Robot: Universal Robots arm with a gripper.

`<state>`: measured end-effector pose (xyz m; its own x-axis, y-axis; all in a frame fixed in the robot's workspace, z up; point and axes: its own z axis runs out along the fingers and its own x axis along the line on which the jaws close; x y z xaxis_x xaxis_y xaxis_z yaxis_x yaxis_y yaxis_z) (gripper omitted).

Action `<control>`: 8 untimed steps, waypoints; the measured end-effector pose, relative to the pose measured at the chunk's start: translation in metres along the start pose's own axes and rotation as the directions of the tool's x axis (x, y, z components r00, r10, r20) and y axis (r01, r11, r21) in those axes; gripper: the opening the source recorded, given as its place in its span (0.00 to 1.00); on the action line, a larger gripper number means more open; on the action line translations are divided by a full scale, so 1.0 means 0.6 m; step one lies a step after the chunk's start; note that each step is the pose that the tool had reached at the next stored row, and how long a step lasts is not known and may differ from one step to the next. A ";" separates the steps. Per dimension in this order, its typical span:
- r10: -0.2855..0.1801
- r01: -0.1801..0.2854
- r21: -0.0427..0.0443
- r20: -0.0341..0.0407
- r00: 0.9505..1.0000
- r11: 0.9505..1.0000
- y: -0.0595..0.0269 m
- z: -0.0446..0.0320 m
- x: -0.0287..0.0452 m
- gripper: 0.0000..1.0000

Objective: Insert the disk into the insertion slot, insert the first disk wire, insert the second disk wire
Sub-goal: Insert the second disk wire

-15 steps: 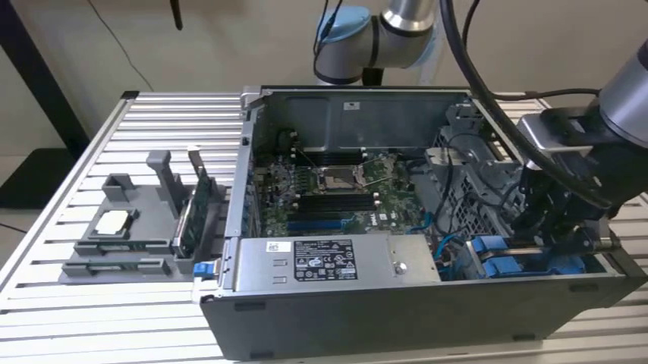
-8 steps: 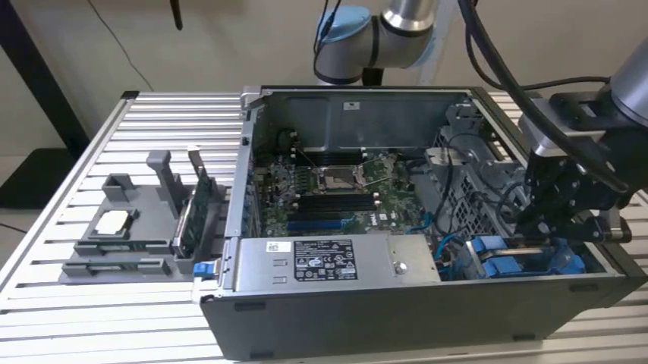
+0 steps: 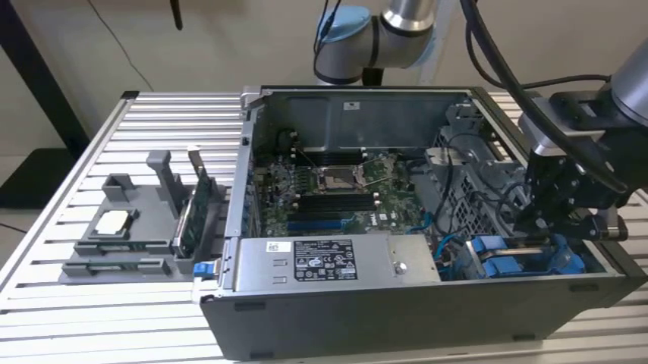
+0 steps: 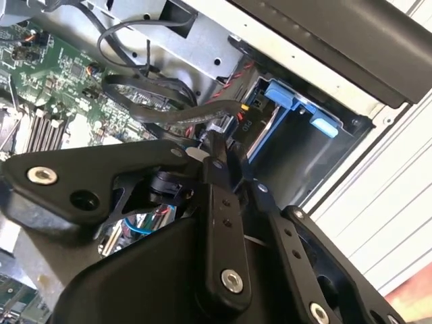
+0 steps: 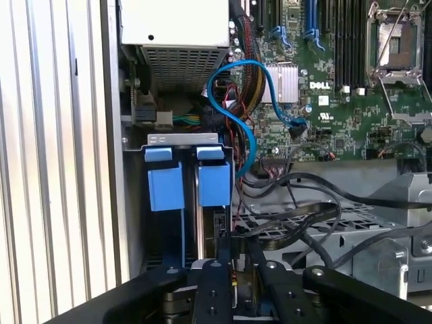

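1. First wrist view, nearest: the tool (image 5: 234,262) is hanging over the drive bay (image 5: 182,140) with its fingers drawn almost fully together.
2. In the second wrist view, the fingertips are closing on the connector end of a black flat wire (image 4: 182,113), just beside the bay's opening.
3. The disk (image 5: 214,185), in its blue carrier, is sitting on edge inside the drive bay, directly ahead of the tool.
4. An empty space is left just beside the disk in the same bay.
5. A blue cable (image 5: 239,63) is looping beyond the bay and running onto the motherboard (image 5: 337,74).
6. The power supply (image 5: 175,27) is lying past the bay, next to the motherboard.
7. In the exterior view, the open computer case (image 3: 354,114) is resting on a slatted table (image 3: 172,121).
8. A grey parts fixture (image 3: 142,205) is sitting on the table at the exterior view's left, just beside the case.
9. The arm (image 3: 400,23) is rising behind the case's far wall.
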<state>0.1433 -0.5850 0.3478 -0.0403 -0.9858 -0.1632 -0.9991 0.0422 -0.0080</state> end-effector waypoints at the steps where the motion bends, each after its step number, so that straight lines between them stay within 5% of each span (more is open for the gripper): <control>1: 0.000 0.000 0.000 0.000 1.000 1.000 0.000 0.000 0.000 0.22; 2: 0.000 0.000 0.000 0.000 1.000 1.000 0.000 0.000 0.000 0.16; 6: 0.000 0.000 0.000 -0.007 1.000 1.000 0.000 0.000 0.000 0.16; 8: 0.000 0.000 0.000 -0.018 1.000 1.000 -0.002 0.000 0.000 0.16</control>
<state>0.1445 -0.5850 0.3479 -0.0403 -0.9885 -0.1457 -0.9991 0.0419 -0.0080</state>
